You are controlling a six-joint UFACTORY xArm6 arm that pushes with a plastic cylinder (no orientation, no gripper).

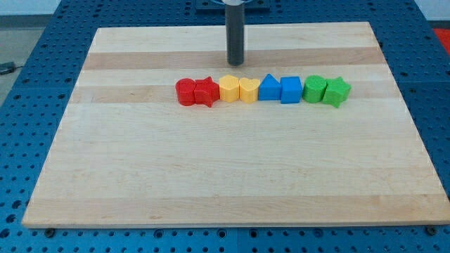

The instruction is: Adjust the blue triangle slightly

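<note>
- Pale wooden bench [232, 176] lies on a blue perforated base, seen from the single camera view
- Eight blocks sit in one row across the bench's middle, paired by colour: red cylinder [185, 92] and red star [206, 92] at the view's left, then yellow hexagon [229, 89] and yellow heart [249, 90], then blue triangle [269, 88] touching the blue cube [291, 90], then green cylinder [314, 89] and green star [337, 91] at the view's right
- No claw exists on this arm, so nothing opens, closes or grips; the dark rod hangs upright from the view's top
- My tip [235, 64] stands just behind the row, near the yellow pair, touching no block
- Key relation: the blue triangle lies toward the view's right and bottom of my tip, near but apart, wedged between the yellow heart and blue cube
- Judging from this, a nudge needs my tip moved rightward first, then a short push downward, or its neighbours may shift too
</note>
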